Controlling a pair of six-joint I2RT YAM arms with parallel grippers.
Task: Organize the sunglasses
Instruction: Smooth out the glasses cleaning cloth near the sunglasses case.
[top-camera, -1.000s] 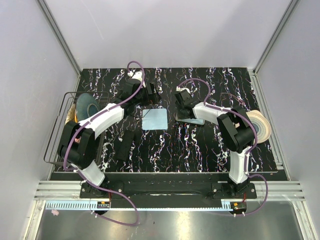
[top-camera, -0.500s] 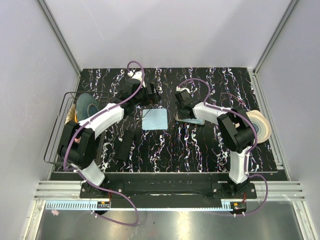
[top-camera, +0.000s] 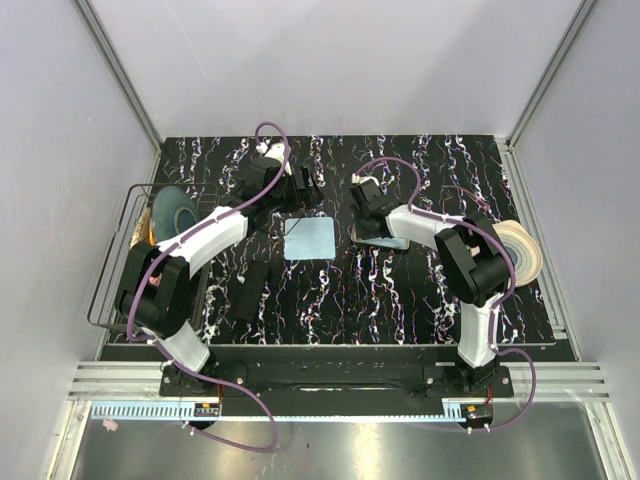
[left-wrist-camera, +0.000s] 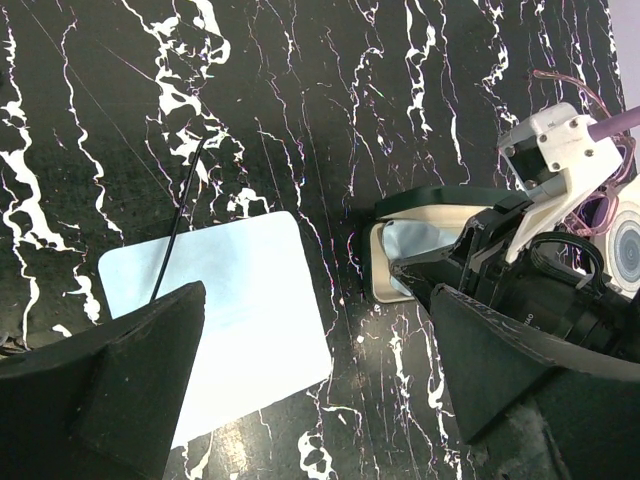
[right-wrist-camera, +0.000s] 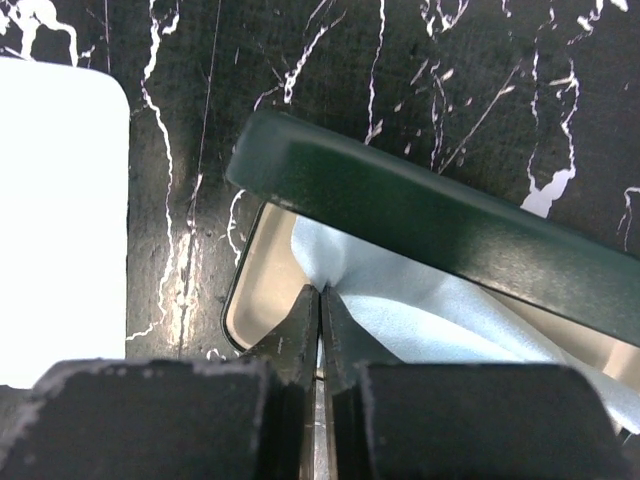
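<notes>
From above, the left gripper (top-camera: 303, 190) sits slightly farther back than a second ago. The right gripper (top-camera: 368, 212) stays at the left end of the open case (top-camera: 388, 240), right of the pad (top-camera: 308, 238) on the table (top-camera: 400, 290). Left wrist: its fingers (left-wrist-camera: 130, 380) stand wide apart, holding nothing, above pad and case. Right wrist: its fingers (right-wrist-camera: 300, 335) pinch the cloth (right-wrist-camera: 420, 305) inside the case.

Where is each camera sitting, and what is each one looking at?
Top camera: high behind the arms, looking down at the table; the left arm and right arm show.
Left wrist camera: on the left arm, looking down past its open left tool at the blue square.
Right wrist camera: on the right arm, looking down past its right tool, which pinches the cloth in the case.
Both wrist views share the blue square and case.
</notes>
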